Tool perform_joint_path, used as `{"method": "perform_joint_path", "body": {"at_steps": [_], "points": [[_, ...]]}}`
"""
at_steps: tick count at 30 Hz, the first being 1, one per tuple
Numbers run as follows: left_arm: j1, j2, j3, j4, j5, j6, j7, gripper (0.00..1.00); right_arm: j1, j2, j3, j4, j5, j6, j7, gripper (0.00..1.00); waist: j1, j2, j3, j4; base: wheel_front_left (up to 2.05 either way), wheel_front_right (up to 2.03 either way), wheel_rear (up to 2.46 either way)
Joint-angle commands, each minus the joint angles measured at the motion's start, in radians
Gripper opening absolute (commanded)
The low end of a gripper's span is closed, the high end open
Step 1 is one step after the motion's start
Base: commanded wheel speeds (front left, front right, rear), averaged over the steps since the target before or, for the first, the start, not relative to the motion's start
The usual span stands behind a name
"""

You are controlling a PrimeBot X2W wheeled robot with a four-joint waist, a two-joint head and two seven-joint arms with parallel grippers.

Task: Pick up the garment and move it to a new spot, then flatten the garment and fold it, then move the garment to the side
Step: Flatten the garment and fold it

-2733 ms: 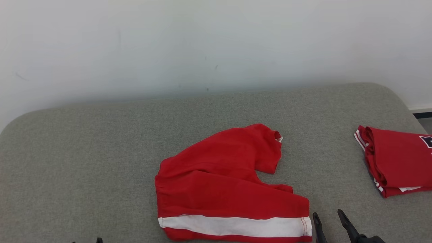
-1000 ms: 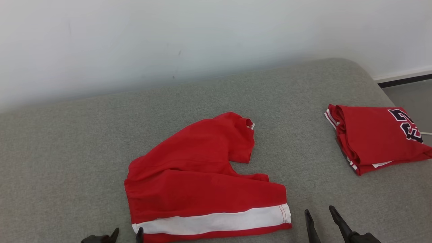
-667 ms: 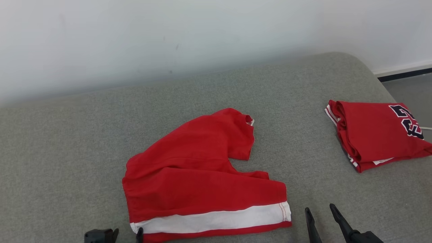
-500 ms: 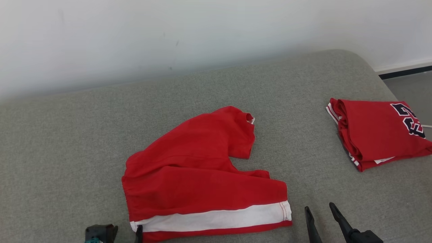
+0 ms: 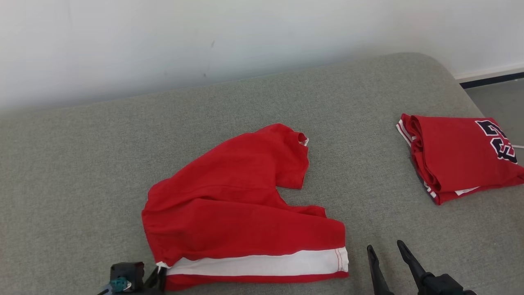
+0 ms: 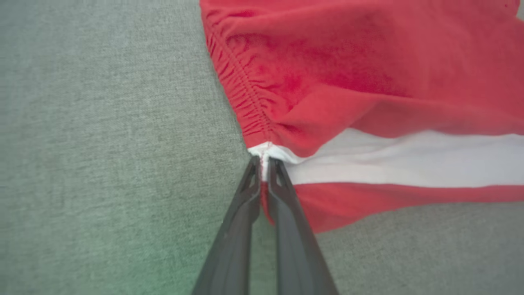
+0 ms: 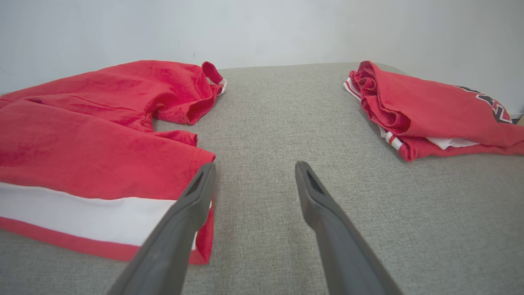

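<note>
The garment, red shorts with a white stripe along the lower edge, lay crumpled in the lower middle of the head view. One leg ran right along the stripe. The other bent up toward the centre of the frame and ended in a small curled hem. Its gathered waistband faced the left side of the frame, and the whole piece rested on the grey cushion.

At the lower left of the head view, the left gripper sat at the waistband corner where the stripe began. In the left wrist view its two dark fingers were pressed together, with the white corner pinched between the tips. The cloth there was drawn into a small peak.

At the lower right of the head view, the right gripper stood just right of the stripe's end, apart from the cloth. Its fingers were spread wide and held nothing. In the right wrist view one fingertip overlapped the hem in the picture, and contact could not be told.

A folded red jersey with dark lettering lay at the right edge of the head view, well apart from the shorts. A white wall filled the top of the frame, and a strip of floor showed at the upper right.
</note>
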Motion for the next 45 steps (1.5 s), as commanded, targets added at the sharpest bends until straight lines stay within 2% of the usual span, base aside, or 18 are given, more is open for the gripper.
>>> {"method": "perform_joint_path", "body": {"at_steps": [1, 6, 11, 17, 26, 27, 29, 30, 31, 34, 35, 40, 45], "points": [[-0.005, 0.01, 0.009, 0.01, 0.0, -0.001, -0.014, 0.0, -0.009, 0.0, 0.001, -0.007, 0.002, -0.003, 0.006, 1.0, 0.0, 0.0, 0.001, 0.0, 0.0, 0.0, 0.0], [0.03, -0.001, 0.021, -0.007, 0.012, 0.023, -0.085, 0.0, -0.014, 0.0, 0.025, -0.016, 0.017, -0.003, 0.144, 1.0, 0.0, 0.0, 0.01, 0.003, 0.0, 0.0, 0.0], [0.061, -0.035, 0.014, -0.05, 0.02, 0.052, -0.149, 0.0, -0.006, -0.001, 0.073, -0.062, 0.055, -0.003, 0.267, 1.0, 0.0, 0.0, 0.025, 0.023, 0.0, 0.0, 0.0], [0.052, -0.056, -0.006, -0.045, 0.015, 0.036, -0.162, 0.0, -0.002, 0.0, 0.091, -0.058, 0.063, -0.003, 0.383, 1.0, 0.0, 0.0, 0.027, 0.048, 0.0, 0.0, 0.0], [0.019, -0.061, -0.001, 0.049, -0.005, -0.016, -0.205, 0.0, -0.019, -0.001, 0.13, -0.045, 0.085, -0.003, 0.425, 1.0, 0.0, 0.0, 0.023, 0.052, 0.0, 0.0, 0.0], [0.014, -0.063, 0.0, 0.063, -0.006, -0.023, -0.213, 0.0, -0.024, -0.001, 0.135, -0.04, 0.09, -0.003, 0.43, 0.97, 0.0, 0.0, 0.024, 0.051, 0.0, 0.0, 0.0], [0.003, -0.067, 0.0, 0.092, -0.011, -0.035, -0.226, 0.0, -0.034, -0.001, 0.143, -0.026, 0.097, -0.003, 0.434, 0.83, 0.0, 0.0, 0.024, 0.049, 0.0, 0.0, 0.0], [-0.004, -0.068, -0.001, 0.108, -0.013, -0.043, -0.232, 0.0, -0.041, 0.0, 0.147, -0.017, 0.101, -0.003, 0.437, 0.69, 0.0, 0.0, 0.025, 0.049, 0.0, 0.0, 0.0], [-0.011, -0.071, -0.002, 0.121, -0.014, -0.05, -0.239, 0.0, -0.048, 0.0, 0.151, -0.008, 0.105, -0.003, 0.438, 0.61, 0.0, 0.0, 0.026, 0.049, 0.0, 0.0, 0.0], [-0.03, -0.077, -0.004, 0.166, -0.018, -0.07, -0.256, 0.0, -0.074, 0.0, 0.169, 0.015, 0.12, -0.003, 0.43, 0.2, 0.0, 0.0, 0.027, 0.05, 0.0, 0.0, 0.0], [-0.035, -0.079, -0.005, 0.179, -0.019, -0.078, -0.263, 0.0, -0.082, -0.001, 0.175, 0.018, 0.124, -0.003, 0.419, 0.0, 0.0, 0.0, 0.026, 0.052, 0.0, 0.0, 0.0], [-0.064, -0.089, 0.023, 0.223, -0.046, -0.113, -0.323, 0.0, -0.11, -0.001, 0.16, 0.0, 0.135, -0.003, 0.357, 0.0, 0.0, 0.0, 0.011, 0.056, 0.0, 0.0, 0.0], [-0.1, -0.087, 0.07, 0.199, -0.083, -0.159, -0.359, 0.0, -0.156, -0.001, 0.122, -0.081, 0.172, -0.003, 0.283, 0.0, 0.0, 0.0, -0.007, 0.049, 0.0, 0.0, 0.0]]}}
